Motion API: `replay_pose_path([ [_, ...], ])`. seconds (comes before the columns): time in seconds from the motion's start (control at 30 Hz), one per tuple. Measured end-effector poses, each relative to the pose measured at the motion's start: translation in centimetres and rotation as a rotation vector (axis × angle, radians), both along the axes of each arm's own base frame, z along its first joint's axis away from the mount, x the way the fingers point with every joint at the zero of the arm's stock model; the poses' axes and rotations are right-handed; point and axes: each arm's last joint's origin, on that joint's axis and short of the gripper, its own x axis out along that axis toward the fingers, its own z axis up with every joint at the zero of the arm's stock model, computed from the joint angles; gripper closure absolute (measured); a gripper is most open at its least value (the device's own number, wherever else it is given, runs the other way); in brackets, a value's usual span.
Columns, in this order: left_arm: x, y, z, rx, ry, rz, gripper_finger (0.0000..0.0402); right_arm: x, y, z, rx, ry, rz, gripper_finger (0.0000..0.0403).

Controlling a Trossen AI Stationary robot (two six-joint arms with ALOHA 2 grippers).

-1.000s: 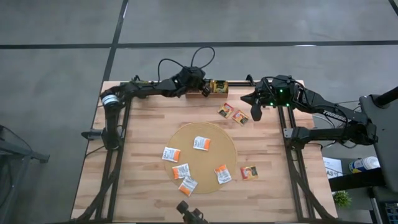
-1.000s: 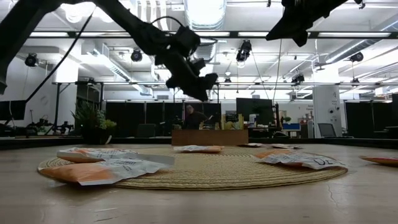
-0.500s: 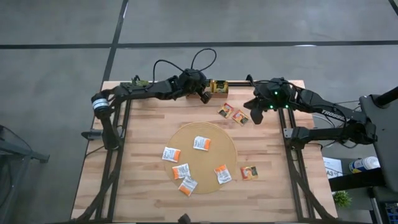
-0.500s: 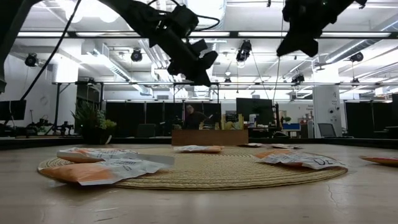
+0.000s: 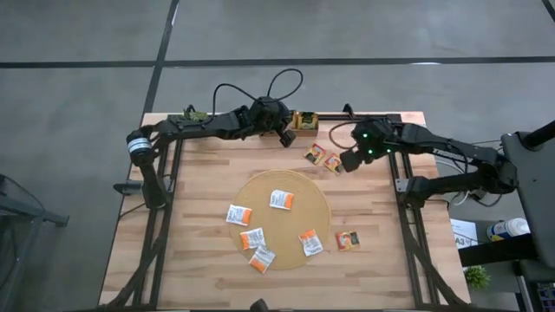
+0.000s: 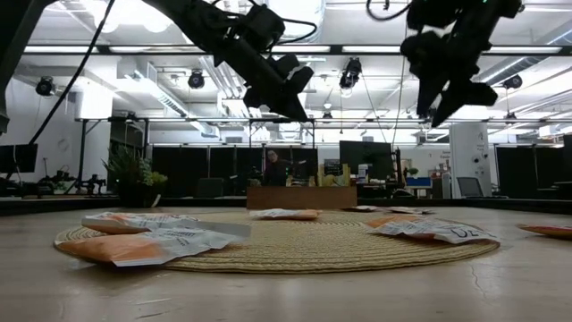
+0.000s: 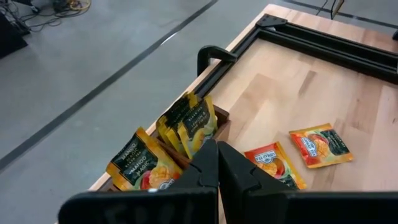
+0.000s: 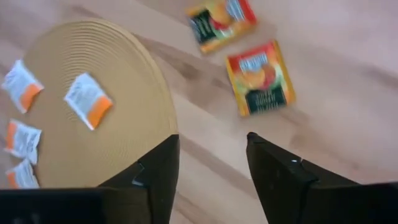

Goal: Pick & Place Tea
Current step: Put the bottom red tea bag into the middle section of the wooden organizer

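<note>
Fingers of the right gripper (image 8: 211, 180) stand spread, nothing between them, hanging over the two orange sachets (image 8: 260, 76) that lie flat on bare wood near the far edge of the worktop (image 5: 199, 191), just beyond the mat (image 5: 279, 218). One sachet sits almost under the gap between the fingers, the other (image 8: 222, 20) just past it, the two close together but apparently not overlapping. Fingers of the left gripper (image 7: 217, 177) are pressed together with nothing visible between them, held above the tray (image 7: 219, 118) at the far edge, where several dark green and yellow sachets (image 7: 189, 121) stand on edge in the compartments.

These sachets look very light, thin and limp (paper or foil around a tea bag), and lying flat they offer no raised edge. A pinch from straight above would probably need one finger on each side of a sachet's opposite edges, pressing down so that it buckles up into the gap; the glossy orange ones may slide on the wood rather than lift. The slight bulge at the middle is my guess at the best place to take hold.

More tea lies on the mat: white sachets (image 5: 281, 199) with orange marks, scattered towards its near side, and one orange sachet (image 5: 348, 240) on the wood beside the mat's right edge.
</note>
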Motion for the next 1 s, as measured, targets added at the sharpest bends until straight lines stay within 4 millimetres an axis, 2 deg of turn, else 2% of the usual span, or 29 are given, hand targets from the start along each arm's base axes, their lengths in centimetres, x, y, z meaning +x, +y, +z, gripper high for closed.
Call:
replay_pose_path([
  [0.23,0.0,0.1,0.0,0.022,0.015,-0.011,0.0401,1.9,-0.9,-2.7,0.101,0.129,-0.104,0.0216],
  [0.63,-0.2,0.0,0.4,0.036,0.016,-0.044,0.0401,4.4,-2.3,-7.5,0.156,0.325,-0.275,0.0216],
  [0.8,-0.3,0.0,0.5,0.054,0.027,-0.054,0.0401,4.9,-2.4,-8.6,0.177,0.360,-0.222,0.0216],
  [1.0,-0.3,0.0,0.5,0.056,0.029,-0.055,0.0401,5.0,-2.7,-9.0,0.103,0.400,-0.210,0.0216],
])
